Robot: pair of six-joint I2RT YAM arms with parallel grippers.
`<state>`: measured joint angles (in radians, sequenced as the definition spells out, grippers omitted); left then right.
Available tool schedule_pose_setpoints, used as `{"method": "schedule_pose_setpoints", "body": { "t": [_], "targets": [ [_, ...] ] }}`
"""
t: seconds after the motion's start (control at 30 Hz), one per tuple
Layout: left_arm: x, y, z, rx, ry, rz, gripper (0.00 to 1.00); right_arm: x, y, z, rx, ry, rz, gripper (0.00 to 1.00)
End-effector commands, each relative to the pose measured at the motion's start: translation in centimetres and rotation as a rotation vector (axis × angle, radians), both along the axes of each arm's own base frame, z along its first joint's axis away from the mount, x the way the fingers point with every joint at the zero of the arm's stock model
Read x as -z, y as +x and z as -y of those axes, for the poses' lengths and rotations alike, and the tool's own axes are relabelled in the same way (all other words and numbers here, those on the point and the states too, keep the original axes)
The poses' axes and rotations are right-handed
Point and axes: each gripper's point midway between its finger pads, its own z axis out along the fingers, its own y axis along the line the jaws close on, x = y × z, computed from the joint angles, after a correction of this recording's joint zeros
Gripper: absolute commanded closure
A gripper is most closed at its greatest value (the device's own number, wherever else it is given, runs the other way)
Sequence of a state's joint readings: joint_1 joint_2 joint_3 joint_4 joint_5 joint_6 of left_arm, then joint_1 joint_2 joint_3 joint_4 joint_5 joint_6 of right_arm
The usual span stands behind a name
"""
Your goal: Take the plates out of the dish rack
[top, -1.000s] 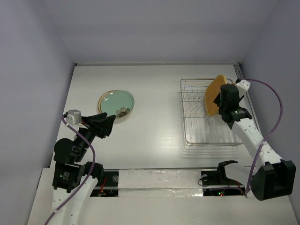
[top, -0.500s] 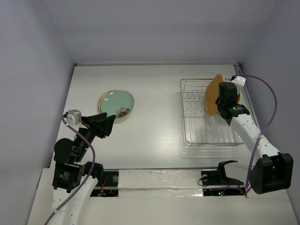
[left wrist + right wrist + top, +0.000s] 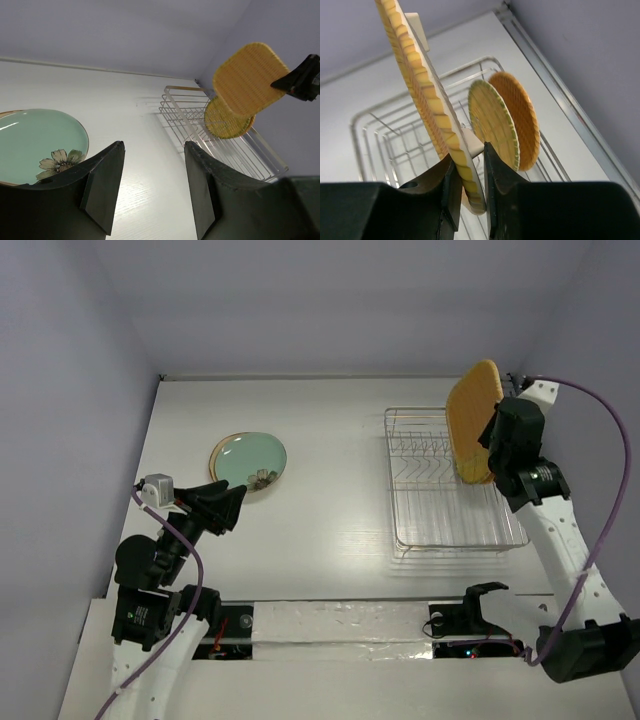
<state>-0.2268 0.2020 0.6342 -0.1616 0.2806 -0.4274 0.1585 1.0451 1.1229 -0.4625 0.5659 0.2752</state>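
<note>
Lift: right gripper (image 3: 497, 440), clamped on the orange square plate (image 3: 472, 420), now holds it up clear of the dish rack (image 3: 420, 530) at the far-right corner; round woven plate (image 3: 227, 120) still racked; left gripper (image 3: 154, 172) spread, idle.

The white table (image 3: 330, 460) holds the dish rack (image 3: 440, 512) at right, 1 pale green plate (image 3: 248, 458) at left.

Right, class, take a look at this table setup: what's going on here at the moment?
The right gripper is clamped on the square woven plate, holding it on edge above the rack. A round woven plate stands in the rack. Over on the left, a green plate lies flat on the table, and the left gripper hovers open near it, holding nothing.
</note>
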Motion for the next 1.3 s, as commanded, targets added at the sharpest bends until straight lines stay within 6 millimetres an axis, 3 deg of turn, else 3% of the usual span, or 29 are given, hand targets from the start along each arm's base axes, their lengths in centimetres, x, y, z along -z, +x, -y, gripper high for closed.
{"method": "schedule_pose_setpoints", "body": {
  "t": [0.0, 0.07, 0.13, 0.23, 0.3, 0.37, 0.4, 0.5, 0.53, 0.57, 0.77, 1.03, 1.27],
  "targets": [
    [-0.7, 0.4, 0.1, 0.002, -0.005, 0.028, 0.53, -7.7, -1.1, 0.0, -0.013, 0.031, 0.21, 1.0],
    [-0.7, 0.4, 0.2, 0.005, -0.006, 0.027, 0.53, -9.1, -1.8, -0.4, -0.039, 0.053, 0.246, 1.0],
    [-0.7, 0.4, 0.2, 0.008, -0.004, 0.027, 0.53, -9.7, -1.6, -2.7, -0.157, 0.12, 0.271, 1.0],
    [-0.5, 0.6, 0.1, 0.0, -0.003, 0.024, 0.53, -9.2, -0.9, -8.8, -0.419, 0.227, 0.283, 1.0],
    [-0.5, 0.7, 0.1, -0.001, -0.004, 0.02, 0.53, -7.4, -0.5, -13.4, -0.566, 0.28, 0.234, 1.0],
    [-0.5, 0.7, 0.0, -0.004, -0.005, 0.02, 0.53, -5.8, -0.3, -16.5, -0.66, 0.296, 0.187, 1.0],
    [-0.5, 0.7, 0.0, -0.004, -0.003, 0.02, 0.53, -5.4, -0.9, -19.3, -0.767, 0.318, 0.166, 1.0],
    [-0.4, 0.7, 0.0, -0.004, -0.006, 0.018, 0.53, -2.5, -1.3, -24.4, -0.983, 0.374, 0.067, 1.0],
    [-0.5, 0.7, 0.0, -0.005, -0.006, 0.019, 0.53, -0.6, -1.6, -26.1, -1.058, 0.39, 0.002, 1.0],
    [-0.4, 0.7, 0.0, -0.005, -0.006, 0.018, 0.53, 0.1, -1.2, -26.2, -1.054, 0.392, -0.019, 1.0],
    [-0.5, 0.7, 0.0, -0.006, -0.004, 0.023, 0.53, 6.3, -4.1, -30.9, -1.272, 0.402, -0.229, 1.0],
    [-0.6, 0.8, -0.1, -0.01, -0.005, 0.026, 0.53, 12.8, -7.3, -35.5, -1.444, 0.444, -0.459, 1.0],
    [-0.6, 0.7, -0.1, -0.009, -0.004, 0.026, 0.53, 17.4, -5.9, -35.4, -1.329, 0.418, -0.547, 0.99]
  ]
}}
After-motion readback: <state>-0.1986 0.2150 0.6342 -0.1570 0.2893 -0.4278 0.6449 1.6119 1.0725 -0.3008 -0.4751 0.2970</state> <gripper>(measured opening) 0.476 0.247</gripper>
